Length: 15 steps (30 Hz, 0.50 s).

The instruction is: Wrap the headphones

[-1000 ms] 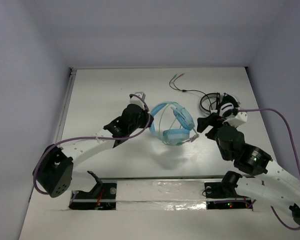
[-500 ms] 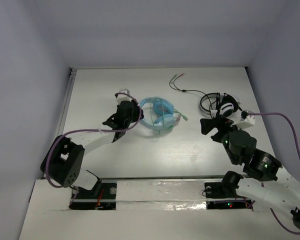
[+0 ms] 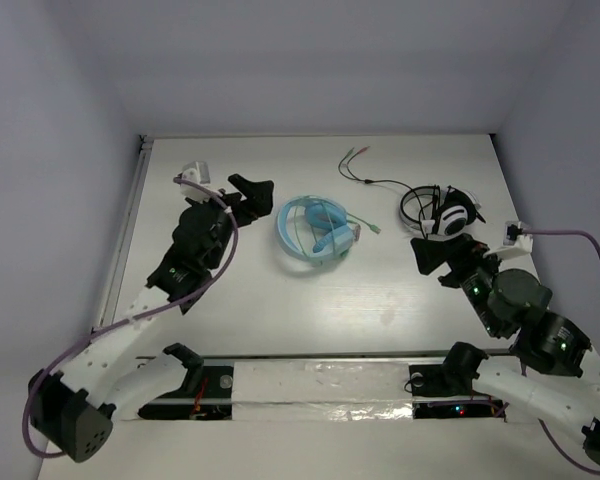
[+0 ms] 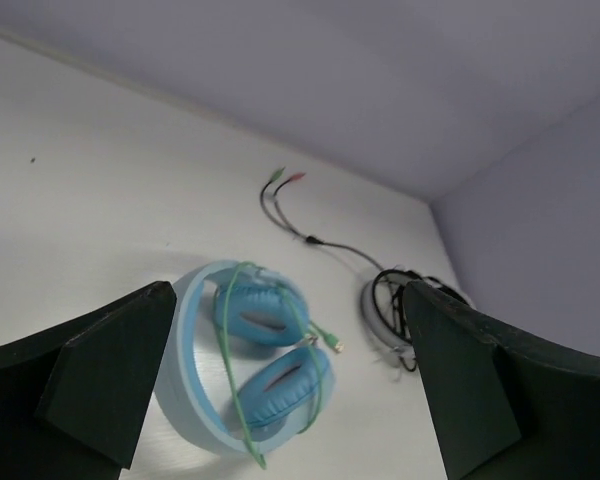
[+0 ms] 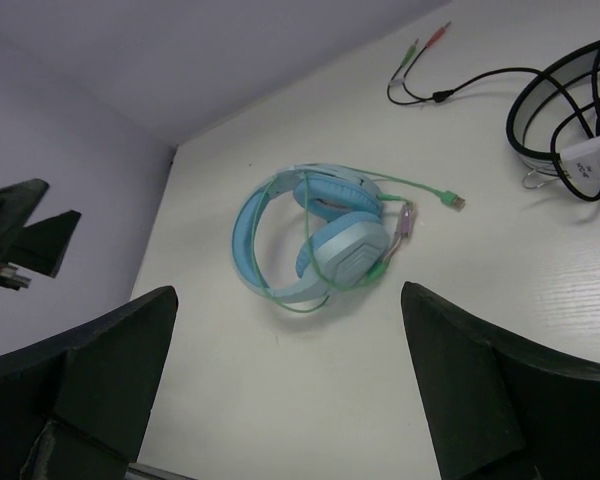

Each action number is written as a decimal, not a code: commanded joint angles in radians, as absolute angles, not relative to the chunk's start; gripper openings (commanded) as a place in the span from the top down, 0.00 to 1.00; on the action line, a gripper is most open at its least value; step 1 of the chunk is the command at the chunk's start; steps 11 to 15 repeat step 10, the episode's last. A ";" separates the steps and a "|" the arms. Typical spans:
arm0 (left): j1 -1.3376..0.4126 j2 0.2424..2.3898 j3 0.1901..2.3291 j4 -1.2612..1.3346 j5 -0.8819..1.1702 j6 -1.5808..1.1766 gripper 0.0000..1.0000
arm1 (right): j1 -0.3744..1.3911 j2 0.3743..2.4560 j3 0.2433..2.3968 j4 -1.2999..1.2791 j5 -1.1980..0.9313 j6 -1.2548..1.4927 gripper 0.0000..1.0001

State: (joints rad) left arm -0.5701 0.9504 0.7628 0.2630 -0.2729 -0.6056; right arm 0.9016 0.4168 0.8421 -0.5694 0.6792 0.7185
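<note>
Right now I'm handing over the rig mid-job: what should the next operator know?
Left end effector: open, empty, left of the headphones.
Right end effector: open, empty, near the black-and-white headset.
Headphones: flat on the table between the arms, touched by neither.
Done: green cable looped around the headphones.
Left: plug end lies loose on the right; probably tuck it in.
</note>
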 commanded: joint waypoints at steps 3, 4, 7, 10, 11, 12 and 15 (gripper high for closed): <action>-0.572 0.790 0.828 0.190 -0.238 -0.557 0.01 | 0.900 0.367 0.893 -0.531 0.595 0.661 0.00; -0.572 0.773 0.830 0.172 -0.233 -0.549 0.01 | 0.900 0.353 0.896 -0.526 0.569 0.655 0.00; -0.572 0.715 0.822 0.152 -0.223 -0.532 0.01 | 0.900 0.333 0.903 -0.525 0.554 0.650 0.00; -0.572 0.701 0.813 0.132 -0.222 -0.531 0.01 | 0.900 0.321 0.904 -0.525 0.549 0.647 0.00; -0.572 0.701 0.813 0.132 -0.222 -0.531 0.01 | 0.900 0.321 0.904 -0.525 0.549 0.647 0.00; -0.572 0.701 0.813 0.132 -0.222 -0.531 0.01 | 0.900 0.321 0.904 -0.525 0.549 0.647 0.00; -0.572 0.701 0.813 0.132 -0.222 -0.531 0.01 | 0.900 0.321 0.904 -0.525 0.549 0.647 0.00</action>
